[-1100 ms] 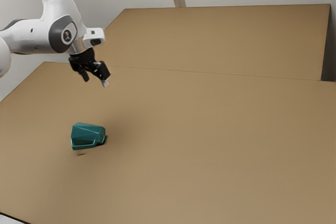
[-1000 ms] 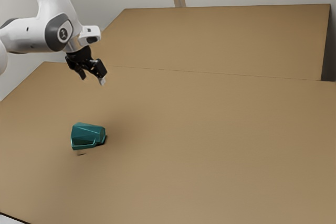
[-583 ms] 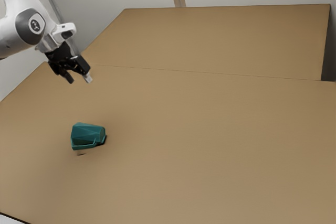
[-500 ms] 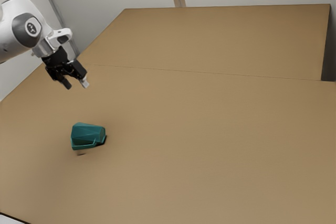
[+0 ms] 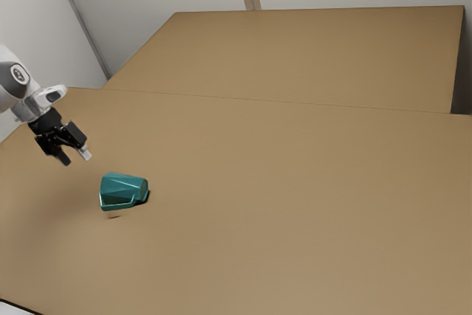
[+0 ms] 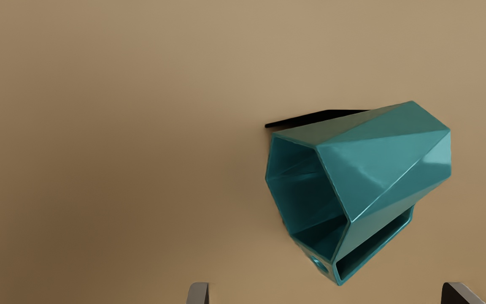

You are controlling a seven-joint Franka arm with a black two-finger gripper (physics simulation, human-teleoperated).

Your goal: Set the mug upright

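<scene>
"So, where was the gripper in the exterior view?"

"Above the surface, near the teal mug but apart from it, over toward the exterior view's left. The white arm reached in from that same edge."

"And the mug itself?"

"It lay on its side on the surface, its wider end toward the exterior view's left and its narrower base toward the exterior view's right."

"What did the wrist view add?"

"The fingers stood wide apart, so the gripper was released. The mug lay ahead of the fingertips, touching neither."

"Could you see into it?"

"Yes, the many-sided mouth was turned partly to the camera. The looped handle ran along the body on the side nearer the fingertips, and a black shadow lay along the opposite side."
</scene>
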